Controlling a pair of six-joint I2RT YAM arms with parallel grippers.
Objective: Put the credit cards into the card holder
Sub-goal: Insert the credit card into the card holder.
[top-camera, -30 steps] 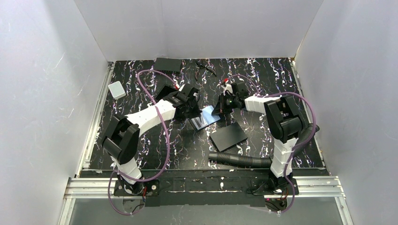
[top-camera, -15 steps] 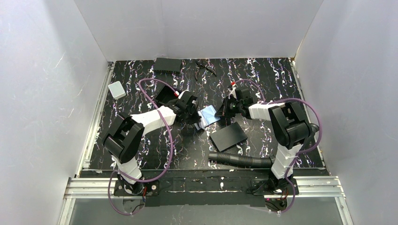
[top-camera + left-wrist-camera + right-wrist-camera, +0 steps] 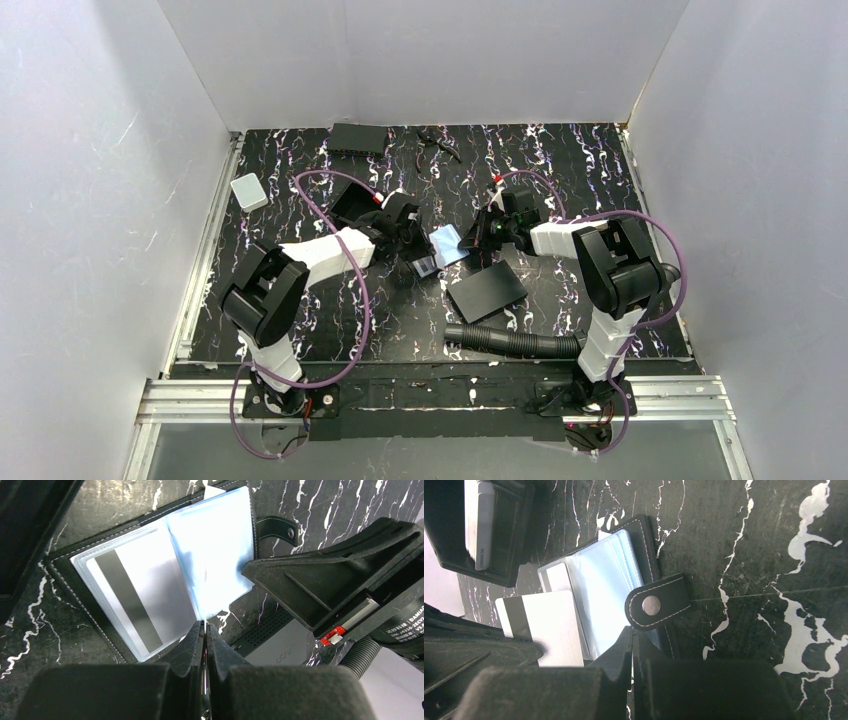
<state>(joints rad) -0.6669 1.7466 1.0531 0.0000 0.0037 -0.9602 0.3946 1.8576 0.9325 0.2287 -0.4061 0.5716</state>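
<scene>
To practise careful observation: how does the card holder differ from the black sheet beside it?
The card holder lies open, showing pale-blue sleeves; the black sheet is plain matte. The card holder looks smaller than the black sheet. Both rest on the table.

Soft, even room light; crisp from above, blurry close in.
White walls (image 3: 90,200) bounce the light, so shadows on the dark worktop (image 3: 570,170) are faint. From the left wrist, the clear sleeves of the card holder (image 3: 215,545) glare pale blue and wash out, and the left fingers (image 3: 185,650) along the bottom edge are a dark blur. The right wrist picture is dimmer; the right fingers (image 3: 614,655) are equally unfocused, while the worktop's white veins look sharp.
</scene>
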